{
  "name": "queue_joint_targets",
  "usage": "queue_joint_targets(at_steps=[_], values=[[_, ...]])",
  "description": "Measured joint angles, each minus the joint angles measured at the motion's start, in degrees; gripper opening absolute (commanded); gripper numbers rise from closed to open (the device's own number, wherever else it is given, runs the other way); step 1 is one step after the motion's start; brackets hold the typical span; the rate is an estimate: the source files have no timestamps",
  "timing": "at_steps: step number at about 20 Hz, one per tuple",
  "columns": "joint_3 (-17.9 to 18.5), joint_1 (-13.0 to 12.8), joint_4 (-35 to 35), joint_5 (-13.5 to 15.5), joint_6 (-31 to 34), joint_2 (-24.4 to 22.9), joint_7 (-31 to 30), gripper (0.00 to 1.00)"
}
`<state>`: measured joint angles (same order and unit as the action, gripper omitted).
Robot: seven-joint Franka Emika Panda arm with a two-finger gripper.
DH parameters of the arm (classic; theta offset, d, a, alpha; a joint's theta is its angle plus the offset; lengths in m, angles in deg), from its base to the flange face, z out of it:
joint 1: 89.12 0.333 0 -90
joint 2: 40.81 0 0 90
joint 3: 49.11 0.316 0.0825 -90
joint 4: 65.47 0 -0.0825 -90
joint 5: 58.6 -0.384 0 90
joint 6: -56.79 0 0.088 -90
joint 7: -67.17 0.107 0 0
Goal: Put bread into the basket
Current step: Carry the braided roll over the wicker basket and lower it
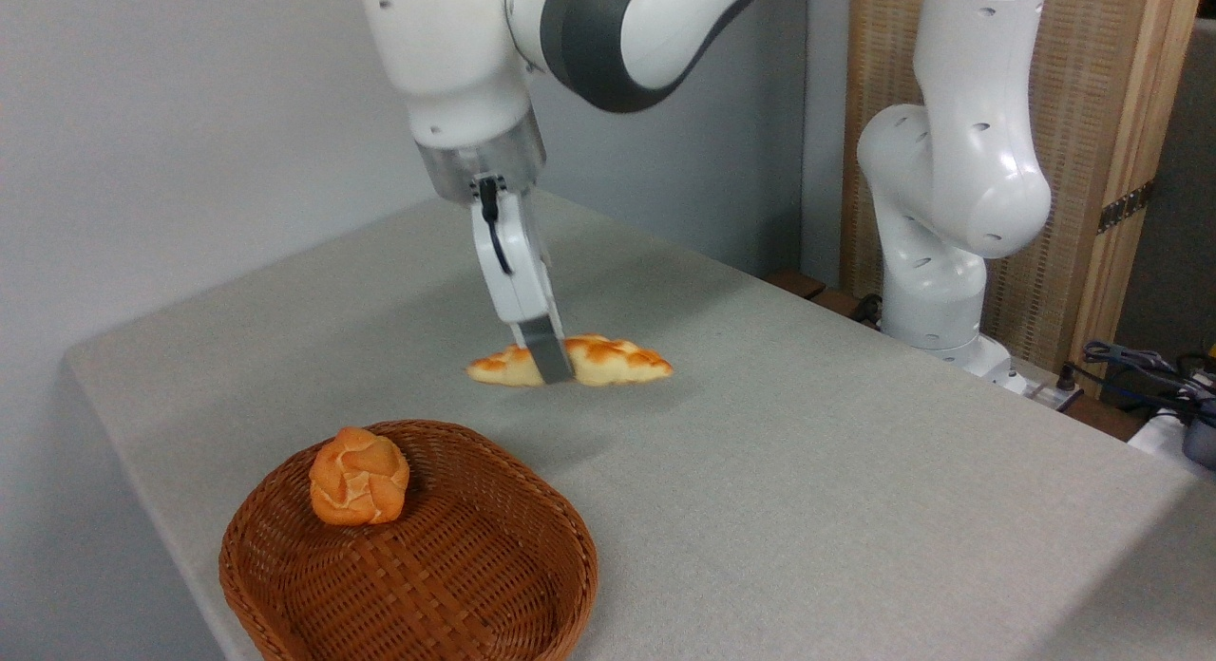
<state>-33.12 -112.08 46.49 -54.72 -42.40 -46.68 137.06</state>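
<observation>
Camera view: a white arm (570, 34) reached down over a grey bench (807, 471), seen from the front.
Pincer: the pincer (549, 362) was clenched on the bread (608, 359), its near finger (543, 352) crossing the loaf's middle.
Bread: the long braided loaf lay level, browned bumps upward; it hung clear above the bench. It was beyond the basket, apart from it.
Basket: the brown wicker basket (475, 585) sat at the bench's near left edge.
Bun: a small round orange bun (359, 477) rested inside the basket, against its far left wall.
Background: a second white arm (950, 186) stood at the far right.
</observation>
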Motion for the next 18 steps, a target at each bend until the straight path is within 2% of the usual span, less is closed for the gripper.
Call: queue_joint_targets(at_steps=[3,8,10,11,12,13,18], values=[[0.58,0.32,-1.19,0.77,-5.6,0.09,-2.34,0.36],[1.93,0.59,-1.22,1.1,-18.14,2.27,-11.66,0.38],[3.06,0.67,-1.28,3.01,-22.14,2.9,-12.42,0.54],[3.41,0.71,-1.28,4.22,-24.08,3.06,-12.66,0.67],[3.74,0.77,-1.29,5.17,-26.0,3.22,-13.15,0.92],[4.07,0.81,-1.29,5.55,-27.36,3.41,-13.78,1.0],[4.66,0.84,-1.29,5.69,-28.87,4.83,-15.15,1.0]])
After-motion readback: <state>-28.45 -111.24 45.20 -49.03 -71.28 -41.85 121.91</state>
